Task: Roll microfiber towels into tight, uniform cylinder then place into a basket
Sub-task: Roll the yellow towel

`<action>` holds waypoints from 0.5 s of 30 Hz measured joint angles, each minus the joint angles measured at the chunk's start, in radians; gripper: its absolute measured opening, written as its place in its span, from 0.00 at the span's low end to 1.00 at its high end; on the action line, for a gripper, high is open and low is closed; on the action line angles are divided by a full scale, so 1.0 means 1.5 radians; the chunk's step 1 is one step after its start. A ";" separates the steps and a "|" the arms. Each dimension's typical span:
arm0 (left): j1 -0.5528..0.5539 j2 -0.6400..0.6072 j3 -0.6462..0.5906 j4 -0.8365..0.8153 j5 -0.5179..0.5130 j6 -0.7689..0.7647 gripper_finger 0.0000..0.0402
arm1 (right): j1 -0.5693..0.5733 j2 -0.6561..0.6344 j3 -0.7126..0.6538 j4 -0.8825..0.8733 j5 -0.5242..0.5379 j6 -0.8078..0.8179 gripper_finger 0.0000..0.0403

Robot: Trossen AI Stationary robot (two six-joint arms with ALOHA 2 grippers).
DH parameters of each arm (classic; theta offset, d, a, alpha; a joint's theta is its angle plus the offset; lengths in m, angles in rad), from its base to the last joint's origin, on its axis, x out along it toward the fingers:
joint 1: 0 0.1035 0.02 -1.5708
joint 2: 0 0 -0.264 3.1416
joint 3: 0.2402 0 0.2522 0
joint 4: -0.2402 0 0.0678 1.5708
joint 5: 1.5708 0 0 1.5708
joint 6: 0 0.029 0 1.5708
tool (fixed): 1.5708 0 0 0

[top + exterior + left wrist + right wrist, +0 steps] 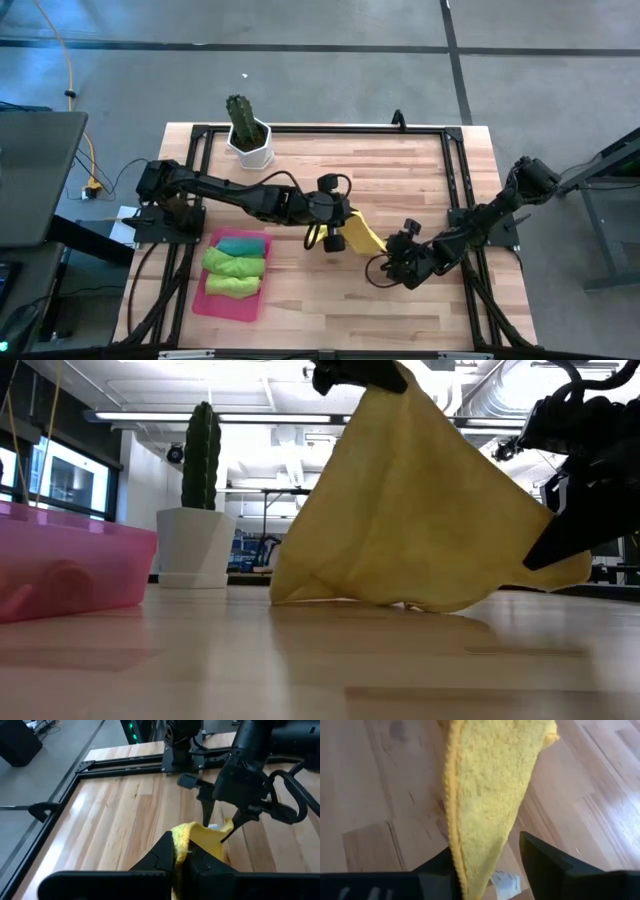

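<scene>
Wooden counter [330,290] boards carry the pink basket [200,300] at the left front, already holding a teal roll [243,246] and two green rolls [236,275]; a potted cactus [246,132] stands behind. Mid-counter, the yellow towel [366,236] hangs stretched between the arms, its lower edge brushing the boards. The left gripper [181,865] has its jaws clamped on the upper corner, while the right gripper [487,865] has its jaws part-open around the lower edge, closing on it or not I cannot tell. This looks like the spreading step for the last towel; next it probably needs laying flat before rolling.
</scene>
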 joint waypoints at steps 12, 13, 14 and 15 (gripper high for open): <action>0.000 0.000 0.004 -0.019 -0.007 0.010 0.00 | 0.000 0.000 0.000 -0.012 -0.020 0.019 0.09; 0.000 0.000 0.004 -0.019 -0.008 0.010 0.00 | 0.000 0.000 0.000 -0.012 -0.025 0.027 0.06; 0.000 0.000 0.004 -0.019 -0.008 0.011 0.00 | 0.000 0.000 0.000 -0.013 -0.027 0.036 0.03; 0.000 0.000 0.004 -0.020 -0.008 0.011 0.00 | 0.000 0.000 0.000 -0.013 -0.030 0.043 0.02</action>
